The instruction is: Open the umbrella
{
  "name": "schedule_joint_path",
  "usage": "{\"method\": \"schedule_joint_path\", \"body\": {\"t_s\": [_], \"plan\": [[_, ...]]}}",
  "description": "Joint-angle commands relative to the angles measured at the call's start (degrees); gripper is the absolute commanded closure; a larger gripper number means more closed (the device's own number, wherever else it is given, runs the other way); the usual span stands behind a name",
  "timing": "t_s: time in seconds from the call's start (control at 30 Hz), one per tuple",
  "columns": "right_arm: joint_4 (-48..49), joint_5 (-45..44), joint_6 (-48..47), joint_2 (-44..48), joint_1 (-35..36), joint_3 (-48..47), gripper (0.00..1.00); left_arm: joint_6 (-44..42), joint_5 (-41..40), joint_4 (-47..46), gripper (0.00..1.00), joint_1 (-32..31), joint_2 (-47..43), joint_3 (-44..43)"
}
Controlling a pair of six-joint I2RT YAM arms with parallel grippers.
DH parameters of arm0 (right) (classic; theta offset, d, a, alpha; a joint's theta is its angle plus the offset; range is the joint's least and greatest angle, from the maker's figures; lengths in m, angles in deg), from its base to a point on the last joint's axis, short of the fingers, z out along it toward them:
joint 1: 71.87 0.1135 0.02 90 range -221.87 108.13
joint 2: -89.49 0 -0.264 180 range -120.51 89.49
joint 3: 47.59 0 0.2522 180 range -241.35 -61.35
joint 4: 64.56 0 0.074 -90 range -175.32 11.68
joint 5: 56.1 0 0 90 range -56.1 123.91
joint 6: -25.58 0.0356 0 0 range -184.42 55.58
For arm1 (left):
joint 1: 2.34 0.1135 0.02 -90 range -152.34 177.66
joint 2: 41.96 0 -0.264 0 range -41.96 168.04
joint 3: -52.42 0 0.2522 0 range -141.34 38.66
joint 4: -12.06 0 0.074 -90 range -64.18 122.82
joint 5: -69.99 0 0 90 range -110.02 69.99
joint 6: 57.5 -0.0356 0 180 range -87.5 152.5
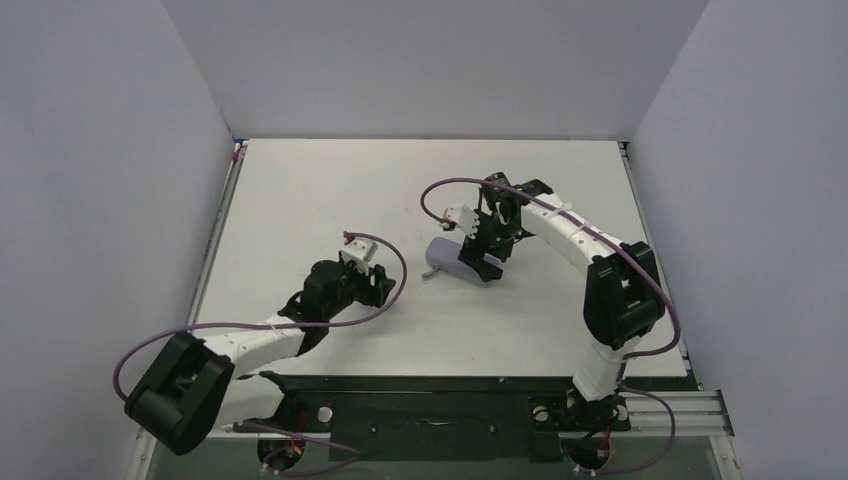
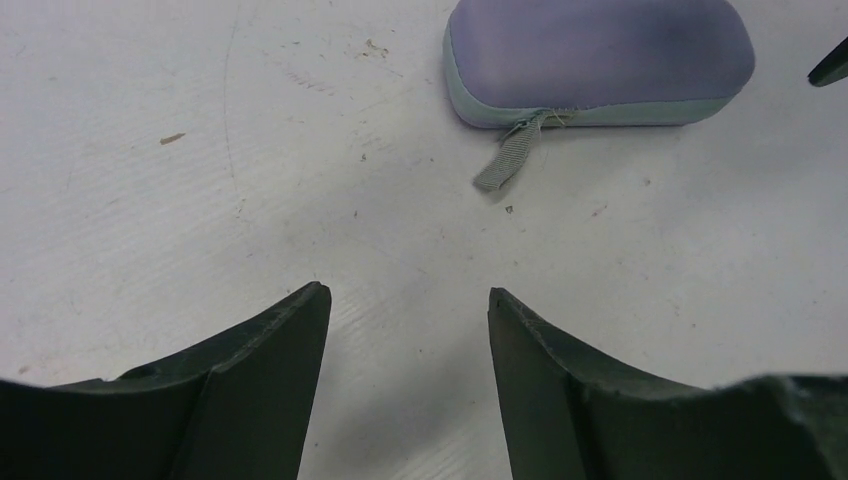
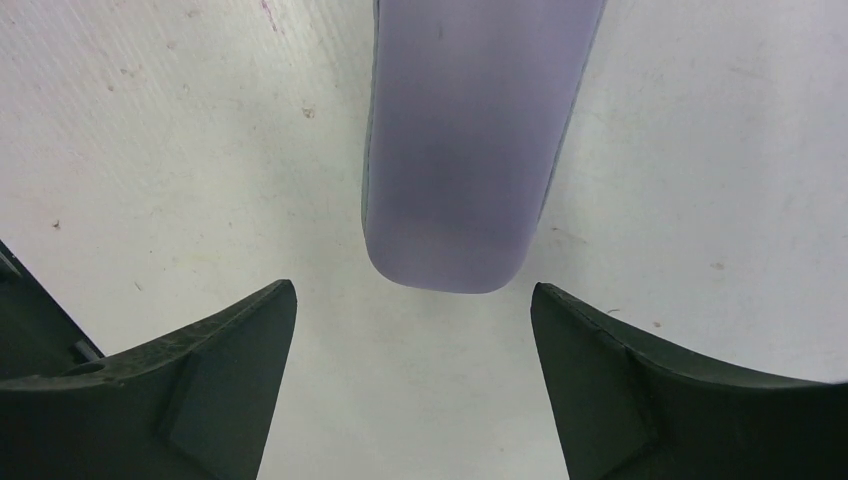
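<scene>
Closed umbrella (image 1: 448, 254) lying on the table (image 1: 300, 200) between two empty grippers.

At the left and nearer, the left gripper (image 2: 408, 295) hangs low over bare tabletop, its fingers (image 2: 270, 350) moderately spread with nothing between them, clear of the umbrella, which lies beyond it. The umbrella lies flat a little right of the table's middle, a rounded lavender bundle with a pale band along its side and a grey-green fabric tab (image 2: 510, 155) trailing onto the table toward the left gripper. At the right, the right gripper (image 3: 413, 290) hangs at the umbrella's right end, its fingers (image 3: 215, 350) spread wide. The rounded lavender end (image 3: 450, 200) sits just ahead of the gap, and neither finger touches it.
</scene>
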Motion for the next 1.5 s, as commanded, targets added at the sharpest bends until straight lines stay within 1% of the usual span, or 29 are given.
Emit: {"method": "schedule_joint_path", "body": {"t_s": [0.0,0.13,0.23,0.4,0.6,0.7,0.77,0.93,1.1,1.33,1.47], "plan": [[1.19,1.47,2.47,-1.2,-1.33,2.25,0.17,-9.48,-3.53,-14.71,0.46,-2.59,7.87,-2.64],[2.98,0.8,4.62,-4.55,-2.59,1.44,0.18,-13.64,-2.28,-19.68,0.53,-4.79,14.92,-5.56],[3.02,-0.32,4.69,-6.83,-2.88,0.36,0.21,-15.25,-2.37,-22.99,0.55,-6.13,20.35,-8.42],[3.45,-0.8,3.78,-7.65,-2.9,1.13,0.27,-17.42,-1.88,-25.79,0.63,-6.27,26.2,-12.35],[4.16,-1.27,4.32,-7.99,-3.35,1.35,0.32,-19.13,1.1,-28.12,0.67,-6.24,32.78,-15.5],[3.85,-1.1,5.1,-7.92,-3.48,0.99,0.31,-19.65,2.64,-28.99,0.68,-6.4,34.1,-15.64],[3.91,-0.55,5.4,-6.82,-3.86,1.02,0.24,-19.12,2.44,-28.85,0.68,-6.42,34.21,-15.64],[5.8,0.99,6.26,-3.08,-4.01,0.78,0.19,-18.47,3.52,-27.66,0.68,-6.51,32.02,-13.54],[7.07,1.31,6.36,-4.78,-1.99,-0.92,0.2,-17.93,1.42,-27.68,0.71,-7.07,33.74,-13.59],[7.35,1.71,6.75,-8.33,-1.52,-1.59,0.21,-18.8,0.15,-28.93,0.72,-7.2,37.83,-15.29],[7.87,1.72,6.78,-9.78,-1.46,-1.0,0.25,-20.0,1.12,-29.56,0.74,-8.54,38.86,-15.17]]}}
